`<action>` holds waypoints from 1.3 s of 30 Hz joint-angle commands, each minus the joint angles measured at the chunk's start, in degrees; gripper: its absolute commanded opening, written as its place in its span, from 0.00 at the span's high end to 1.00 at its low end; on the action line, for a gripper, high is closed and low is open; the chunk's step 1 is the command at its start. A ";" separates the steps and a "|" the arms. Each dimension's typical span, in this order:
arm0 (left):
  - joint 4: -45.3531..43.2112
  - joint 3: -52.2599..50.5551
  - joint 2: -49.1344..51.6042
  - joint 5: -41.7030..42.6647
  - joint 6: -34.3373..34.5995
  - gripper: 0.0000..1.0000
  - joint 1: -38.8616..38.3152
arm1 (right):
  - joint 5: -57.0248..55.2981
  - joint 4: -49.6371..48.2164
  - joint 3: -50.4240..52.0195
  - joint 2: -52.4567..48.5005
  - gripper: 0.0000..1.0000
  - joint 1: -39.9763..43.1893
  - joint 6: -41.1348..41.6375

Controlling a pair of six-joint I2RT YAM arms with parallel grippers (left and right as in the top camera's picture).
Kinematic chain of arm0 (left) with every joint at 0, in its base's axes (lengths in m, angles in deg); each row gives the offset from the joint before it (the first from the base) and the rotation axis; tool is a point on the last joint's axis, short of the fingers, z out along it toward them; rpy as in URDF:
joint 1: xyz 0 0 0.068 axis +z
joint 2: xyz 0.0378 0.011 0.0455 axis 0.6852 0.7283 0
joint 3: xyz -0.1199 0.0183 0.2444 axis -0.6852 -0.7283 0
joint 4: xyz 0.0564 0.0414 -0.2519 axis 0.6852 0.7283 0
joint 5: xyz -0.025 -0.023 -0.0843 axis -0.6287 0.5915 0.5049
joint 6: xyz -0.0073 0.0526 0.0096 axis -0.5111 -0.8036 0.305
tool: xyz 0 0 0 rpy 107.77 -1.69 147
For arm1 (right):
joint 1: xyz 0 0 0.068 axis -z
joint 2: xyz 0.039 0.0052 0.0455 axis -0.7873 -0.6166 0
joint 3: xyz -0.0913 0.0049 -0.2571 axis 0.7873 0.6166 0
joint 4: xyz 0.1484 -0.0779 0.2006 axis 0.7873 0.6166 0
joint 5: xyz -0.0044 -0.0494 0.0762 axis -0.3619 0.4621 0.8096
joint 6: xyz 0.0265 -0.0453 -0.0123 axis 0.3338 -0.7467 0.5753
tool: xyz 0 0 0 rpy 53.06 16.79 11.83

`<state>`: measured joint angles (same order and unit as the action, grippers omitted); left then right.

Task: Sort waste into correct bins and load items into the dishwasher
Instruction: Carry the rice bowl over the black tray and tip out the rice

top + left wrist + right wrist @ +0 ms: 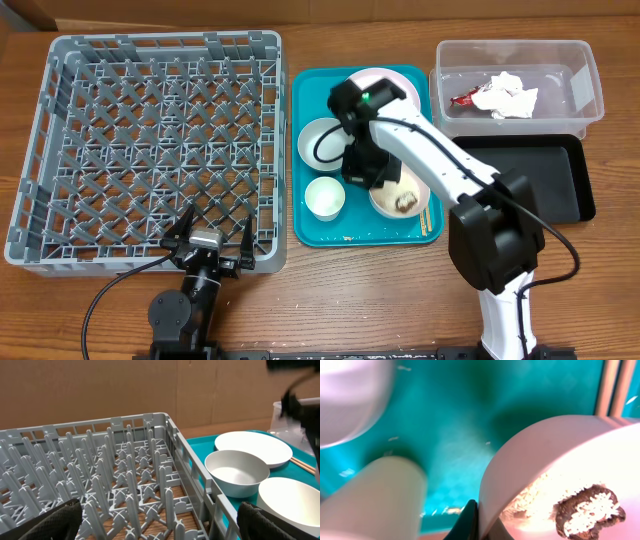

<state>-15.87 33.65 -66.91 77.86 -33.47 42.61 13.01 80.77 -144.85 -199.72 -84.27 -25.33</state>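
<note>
The pinkish bowl [405, 196] is held just above the teal tray and holds a brown food lump [590, 510] and loose rice [530, 500]. My right gripper [366, 172] [479, 521] is shut on the bowl's left rim. Beside it are the white cup [325, 197], the grey-green bowl [322, 140] and the pink plate [385, 84]. Two chopsticks [611, 385] lie past the bowl. The napkin [508, 96] and red wrapper [464, 98] lie in the clear tub [585, 70]. The black tray [540, 180] is empty. My left gripper [207, 238] [160, 527] is open over the grey rack's [150, 130] front edge.
The teal tray [300, 230] lies between the rack and the bins, with stray rice grains [392, 438] on it. The rack's upright pegs [130, 485] stand right in front of my left gripper. My right arm [440, 160] crosses the tray's right side.
</note>
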 commanded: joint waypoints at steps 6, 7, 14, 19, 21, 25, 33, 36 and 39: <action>0.02 -0.28 -0.61 -0.13 -0.87 0.00 0.35 | 1.38 1.64 -5.66 14.43 0.96 5.29 -9.79; 0.02 -0.28 -0.61 -0.13 -0.87 0.00 0.35 | 2.21 1.53 -5.66 15.61 0.96 6.60 -11.26; 0.02 -0.28 -0.61 -0.15 -0.87 0.00 0.35 | 13.42 0.11 -5.29 18.64 0.96 19.21 -23.61; 0.02 -0.28 -0.61 -0.13 -0.87 0.00 0.35 | 25.07 -2.25 0.70 18.64 0.96 30.45 -33.33; 0.02 -0.28 -0.61 -0.13 -0.87 0.00 0.35 | 29.40 -3.54 3.80 18.64 0.96 33.81 -36.28; 0.02 -0.28 -0.61 -0.15 -0.87 0.00 0.35 | 37.94 -4.70 9.57 18.64 0.96 39.98 -43.21; 0.02 -0.28 -0.61 -0.15 -0.87 0.00 0.35 | 55.49 -9.77 22.10 18.62 0.96 50.84 -56.00; 0.02 -0.28 -0.61 -0.13 -0.87 0.00 0.35 | 61.86 -14.73 27.63 18.62 0.96 53.75 -58.21; 0.04 -0.28 -0.61 -0.13 -0.87 0.00 0.35 | 67.80 -20.61 33.03 18.62 0.96 56.50 -58.21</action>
<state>-15.87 33.65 -66.91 77.86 -33.47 42.61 68.74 63.24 -116.02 -181.88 -30.17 -79.76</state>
